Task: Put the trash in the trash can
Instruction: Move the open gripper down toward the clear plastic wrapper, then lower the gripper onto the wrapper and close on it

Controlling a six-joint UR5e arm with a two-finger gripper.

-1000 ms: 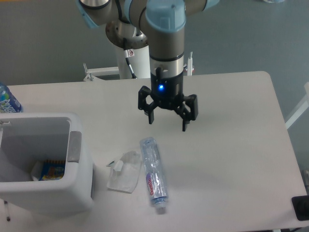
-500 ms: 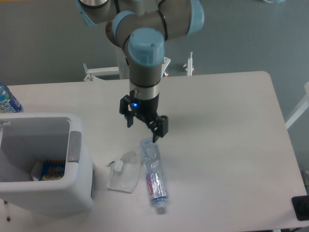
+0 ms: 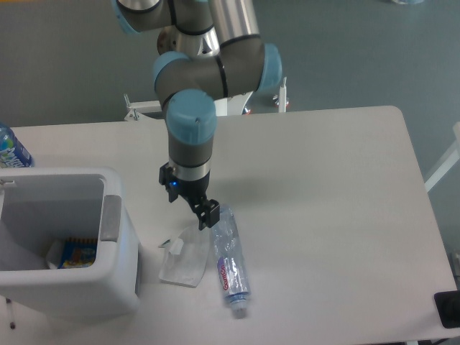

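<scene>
Two pieces of trash lie on the table near its front. A crumpled white translucent wrapper [image 3: 185,260] rests just right of the trash can. Beside it lies a crushed clear bottle [image 3: 228,259] with a red-and-purple label, cap toward the front edge. The trash can [image 3: 113,287] is a large white bin with a grey pad on its right rim, at the front left. My gripper [image 3: 190,207] hangs open, pointing down, just above the far end of the wrapper and left of the bottle's far end. Nothing is between its fingers.
A blue-labelled water bottle [image 3: 10,149] stands at the far left edge behind the bin. Inside the bin lie a blue-and-yellow packet [image 3: 77,254] and some white scraps. A dark object [image 3: 448,309] sits at the front right corner.
The arm has swung left and toward the front, carrying the open gripper down from the table's middle to just over the wrapper and bottle. Neither piece of trash has moved.
</scene>
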